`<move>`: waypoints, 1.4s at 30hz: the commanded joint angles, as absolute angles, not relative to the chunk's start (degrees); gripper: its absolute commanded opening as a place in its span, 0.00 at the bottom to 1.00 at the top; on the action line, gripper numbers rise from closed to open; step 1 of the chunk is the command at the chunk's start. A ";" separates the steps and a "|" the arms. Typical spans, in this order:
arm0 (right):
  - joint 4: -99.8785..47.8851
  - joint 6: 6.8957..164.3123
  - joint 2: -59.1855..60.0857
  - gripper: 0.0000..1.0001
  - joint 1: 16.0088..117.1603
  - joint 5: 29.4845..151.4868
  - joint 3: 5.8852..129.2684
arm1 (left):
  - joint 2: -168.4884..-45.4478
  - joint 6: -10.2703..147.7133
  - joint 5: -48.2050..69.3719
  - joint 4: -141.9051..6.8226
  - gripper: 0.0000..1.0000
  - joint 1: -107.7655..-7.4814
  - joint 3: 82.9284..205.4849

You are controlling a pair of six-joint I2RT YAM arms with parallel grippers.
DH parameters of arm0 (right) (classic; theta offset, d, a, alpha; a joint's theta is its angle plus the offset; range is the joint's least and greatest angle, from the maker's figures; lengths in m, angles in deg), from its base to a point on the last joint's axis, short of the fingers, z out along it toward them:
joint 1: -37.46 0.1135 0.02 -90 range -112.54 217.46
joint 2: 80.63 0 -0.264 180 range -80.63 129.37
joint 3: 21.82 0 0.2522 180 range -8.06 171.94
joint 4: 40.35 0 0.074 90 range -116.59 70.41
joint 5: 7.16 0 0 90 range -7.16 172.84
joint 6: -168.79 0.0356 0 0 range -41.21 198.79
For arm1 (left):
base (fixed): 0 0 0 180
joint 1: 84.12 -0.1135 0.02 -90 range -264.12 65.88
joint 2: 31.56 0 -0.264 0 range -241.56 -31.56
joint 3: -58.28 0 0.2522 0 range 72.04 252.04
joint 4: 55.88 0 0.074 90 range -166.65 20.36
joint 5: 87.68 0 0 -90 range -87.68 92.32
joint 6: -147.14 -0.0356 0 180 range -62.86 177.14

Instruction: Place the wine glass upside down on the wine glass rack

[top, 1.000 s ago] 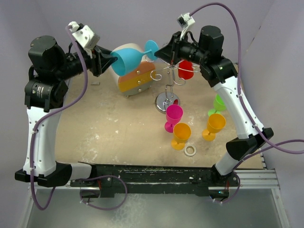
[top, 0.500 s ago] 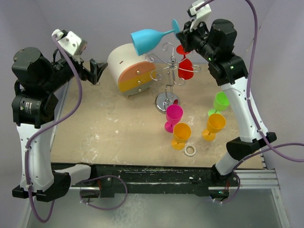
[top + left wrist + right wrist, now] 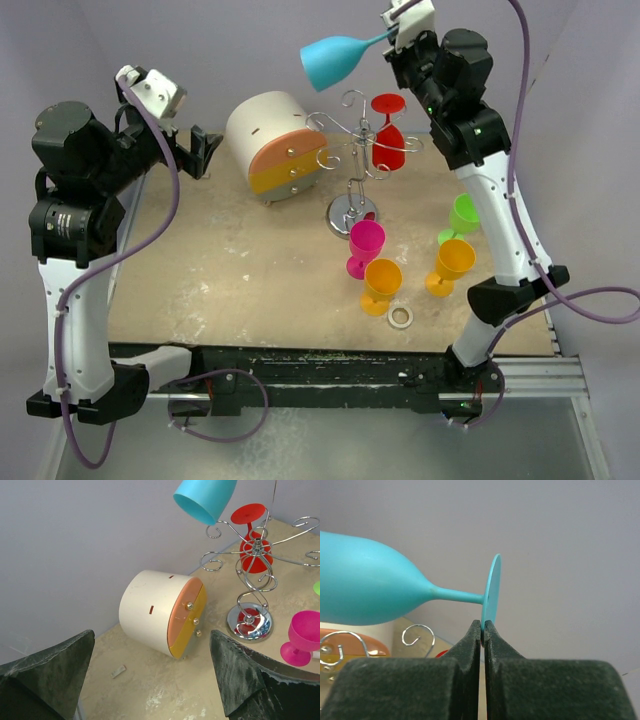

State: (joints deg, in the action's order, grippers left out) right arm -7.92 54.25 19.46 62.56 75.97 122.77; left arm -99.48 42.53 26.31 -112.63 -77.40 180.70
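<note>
A blue wine glass [image 3: 333, 60] hangs in the air, lying sideways above the back of the table. My right gripper [image 3: 392, 42] is shut on the rim of its round foot [image 3: 490, 592]; the bowl [image 3: 365, 587] points left. Below it stands the silver wine glass rack [image 3: 352, 150] with curled arms, and a red glass [image 3: 388, 140] hangs upside down on it. My left gripper [image 3: 203, 150] is open and holds nothing, off to the left of the rack near the round drawer box. The left wrist view shows the blue bowl [image 3: 206, 497] above the rack [image 3: 250, 580].
A white-and-orange round drawer box [image 3: 272, 145] lies left of the rack. Pink [image 3: 364, 245], orange [image 3: 381, 284], a second orange [image 3: 449, 265] and green [image 3: 462, 215] glasses stand in front of and right of the rack. A small ring [image 3: 401, 317] lies near the front.
My left gripper let go of the blue glass, opened and drew back to the left. My right arm lifted the glass by its foot up and to the right, above the rack.
</note>
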 commanded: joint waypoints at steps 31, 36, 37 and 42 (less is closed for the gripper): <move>-17.71 23.79 26.04 0.00 64.35 81.42 122.91 | -100.16 41.48 29.04 -111.22 0.99 -78.32 180.18; -17.67 18.66 26.78 0.00 64.44 82.65 122.12 | -100.10 41.50 29.13 -111.27 0.99 -78.32 180.10; -17.65 17.80 26.96 0.00 64.52 82.79 122.03 | -100.05 41.48 29.17 -111.32 0.99 -78.32 180.14; -17.33 13.98 27.84 0.00 64.53 83.88 121.93 | -100.17 41.41 29.30 -111.35 0.99 -78.32 180.10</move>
